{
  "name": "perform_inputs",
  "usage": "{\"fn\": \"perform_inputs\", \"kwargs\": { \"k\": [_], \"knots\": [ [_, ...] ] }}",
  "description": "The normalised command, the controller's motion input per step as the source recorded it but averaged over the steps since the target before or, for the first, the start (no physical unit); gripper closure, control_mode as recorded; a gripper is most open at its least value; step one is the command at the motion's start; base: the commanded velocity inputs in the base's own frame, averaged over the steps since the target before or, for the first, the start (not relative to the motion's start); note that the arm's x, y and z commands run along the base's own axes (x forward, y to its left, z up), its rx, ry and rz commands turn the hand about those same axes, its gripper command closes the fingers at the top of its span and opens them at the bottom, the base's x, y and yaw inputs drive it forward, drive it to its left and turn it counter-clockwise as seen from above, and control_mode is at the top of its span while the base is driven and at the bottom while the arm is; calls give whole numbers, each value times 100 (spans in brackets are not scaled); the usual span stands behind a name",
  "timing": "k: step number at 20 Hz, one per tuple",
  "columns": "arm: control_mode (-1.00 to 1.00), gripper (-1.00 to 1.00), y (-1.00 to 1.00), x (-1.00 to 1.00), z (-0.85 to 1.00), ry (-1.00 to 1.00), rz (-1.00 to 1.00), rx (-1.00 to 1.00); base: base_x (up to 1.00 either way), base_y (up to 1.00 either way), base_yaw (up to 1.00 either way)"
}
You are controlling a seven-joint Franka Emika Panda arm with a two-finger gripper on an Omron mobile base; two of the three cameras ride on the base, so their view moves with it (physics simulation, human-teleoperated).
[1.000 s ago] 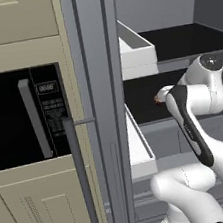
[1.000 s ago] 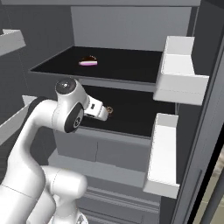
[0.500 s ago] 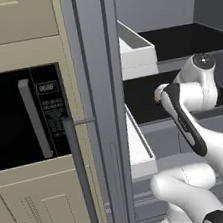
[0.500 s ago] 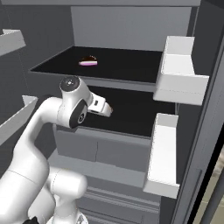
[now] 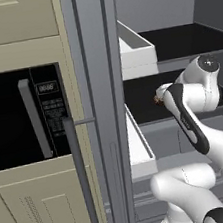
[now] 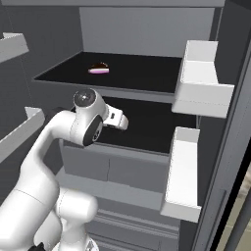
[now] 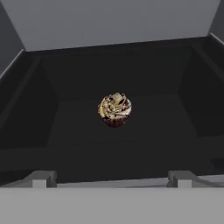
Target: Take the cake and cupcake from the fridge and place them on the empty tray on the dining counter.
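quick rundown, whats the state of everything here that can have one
fridge: doors open, shelves showing
cake: lying on the upper black shelf, untouched
cupcake: upright on the lower shelf, ahead of the pincer, not gripped
pincer: open, empty, pointed at the cupcake
microwave: door shut
upper door bin: nothing seen inside

Flat, even rendered light; dim, slightly soft fridge (image 6: pixel 147 34) interior.

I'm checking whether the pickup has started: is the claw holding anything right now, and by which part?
Nothing is held. The claw is open, its fingertips apart, and the cupcake sits untouched ahead of it on the black fridge shelf.
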Motion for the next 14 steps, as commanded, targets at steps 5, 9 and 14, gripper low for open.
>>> {"fn": "perform_inputs", "kwargs": {
  "k": [5,9,14],
  "knots": [
    [-100,-100,0,23,-13,0,5,0,0,0,0],
    [-100,-100,0,29,-2,0,0,0,0,0,0],
    [-100,-100,0,18,-4,0,0,0,0,0,0]
  ]
}}
